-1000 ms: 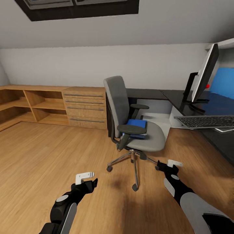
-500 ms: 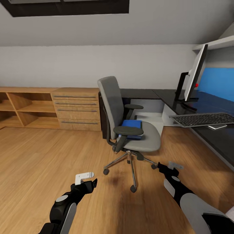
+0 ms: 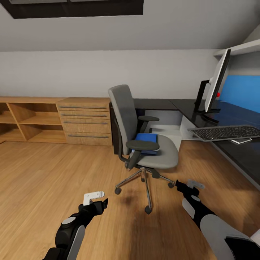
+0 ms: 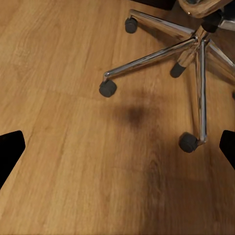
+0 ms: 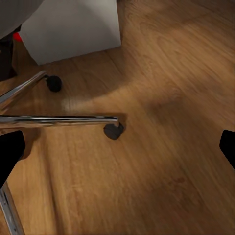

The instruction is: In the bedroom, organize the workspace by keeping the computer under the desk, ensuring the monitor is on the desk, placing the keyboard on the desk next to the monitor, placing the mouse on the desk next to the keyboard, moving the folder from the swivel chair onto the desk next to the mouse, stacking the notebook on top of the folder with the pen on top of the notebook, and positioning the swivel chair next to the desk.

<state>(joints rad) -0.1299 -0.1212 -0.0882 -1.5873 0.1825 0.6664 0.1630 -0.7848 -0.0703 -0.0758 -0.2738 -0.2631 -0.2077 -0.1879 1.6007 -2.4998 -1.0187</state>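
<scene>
The grey swivel chair (image 3: 144,144) stands on the oak floor, side-on to me and its seat facing the black desk (image 3: 238,151) at right. A blue folder (image 3: 146,138) lies on the seat. On the desk stand the monitor (image 3: 216,81), seen edge-on, and the keyboard (image 3: 225,132), with a thin pale flat corner (image 3: 240,141) poking out under it. A light grey-white computer (image 3: 169,129) (image 5: 73,24) sits under the desk. My left gripper (image 3: 95,198) (image 4: 117,152) and right gripper (image 3: 191,185) (image 5: 117,147) hang open and empty over the floor, short of the chair's chrome base (image 4: 161,54). The mouse and pen are out of view.
Low oak cabinets with shelves and drawers (image 3: 86,121) line the far wall at left. A blue panel (image 3: 240,92) backs the desk. The chair's castors (image 3: 148,209) reach between my two arms. Open plank floor (image 3: 43,173) spreads to the left.
The whole view swung right between one second and half a second ago, sliding chair and desk leftward in the picture. Since then nothing has moved.
</scene>
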